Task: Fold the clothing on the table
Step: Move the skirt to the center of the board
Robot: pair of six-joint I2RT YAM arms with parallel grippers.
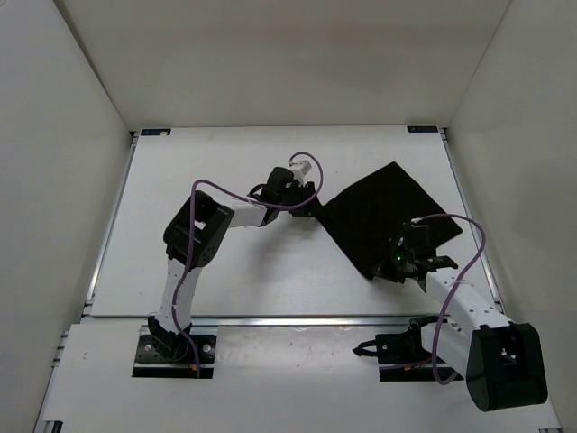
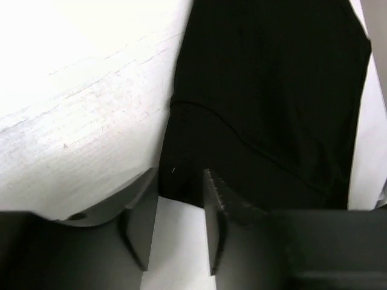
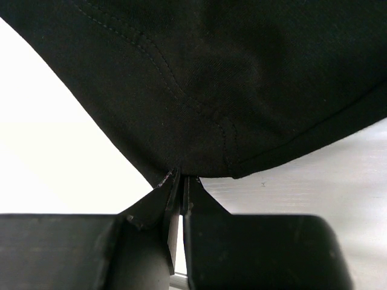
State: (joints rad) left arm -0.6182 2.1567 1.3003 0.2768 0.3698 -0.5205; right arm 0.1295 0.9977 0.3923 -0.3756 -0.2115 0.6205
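The black clothing [image 1: 383, 212] lies flat as a tilted square on the right half of the white table [image 1: 207, 162]. My left gripper [image 1: 311, 206] is at its left corner. In the left wrist view the jaws [image 2: 181, 178] stand apart, with the clothing's [image 2: 272, 90] edge lying between the fingertips [image 2: 213, 187] and white table showing in the gap. At the near corner my right gripper [image 1: 407, 262] is shut, and the right wrist view shows its tips [image 3: 182, 176] pinched on the hem of the clothing [image 3: 211, 72].
White enclosure walls [image 1: 63, 135] surround the table on three sides. Metal rails [image 1: 270, 318] run along its near edge, with both arm bases [image 1: 171, 347] in front of them. Purple cables [image 1: 270, 203] loop over each arm.
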